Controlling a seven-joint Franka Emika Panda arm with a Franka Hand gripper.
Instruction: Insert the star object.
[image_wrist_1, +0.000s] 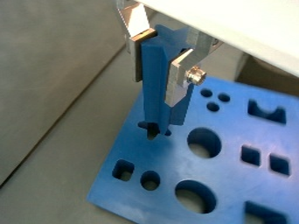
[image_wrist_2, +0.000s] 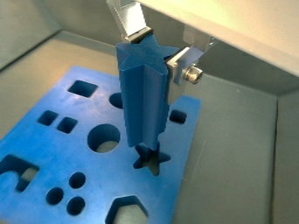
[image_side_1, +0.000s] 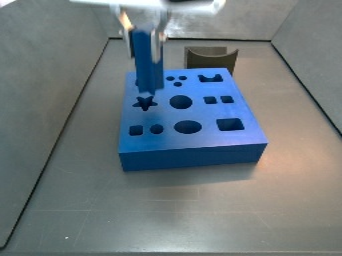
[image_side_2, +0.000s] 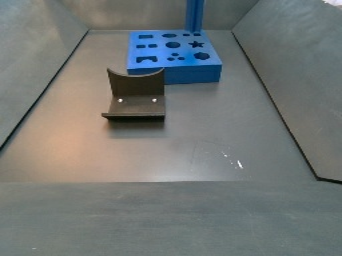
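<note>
My gripper (image_wrist_1: 162, 52) is shut on the upper end of the star object (image_wrist_1: 156, 87), a slim bright-blue peg held upright. Its star-shaped top shows in a wrist view (image_wrist_2: 142, 54) between the silver fingers (image_wrist_2: 177, 63). The peg's lower end is right over the star-shaped hole (image_wrist_2: 149, 159) in the wide blue block (image_wrist_2: 59, 140), still a little above it; it has not entered. In a side view the gripper (image_side_1: 140, 25) holds the peg (image_side_1: 140, 65) above the star hole (image_side_1: 144, 102) near the block's left edge. The peg also shows in a side view (image_side_2: 195, 12) over the block (image_side_2: 160, 58).
The block (image_side_1: 201, 135) has several other shaped holes: round, square and arch-shaped. A dark curved piece (image_side_1: 207, 55) stands behind the block, and it shows on the floor in front of the block in a side view (image_side_2: 134, 97). Grey walls enclose the floor.
</note>
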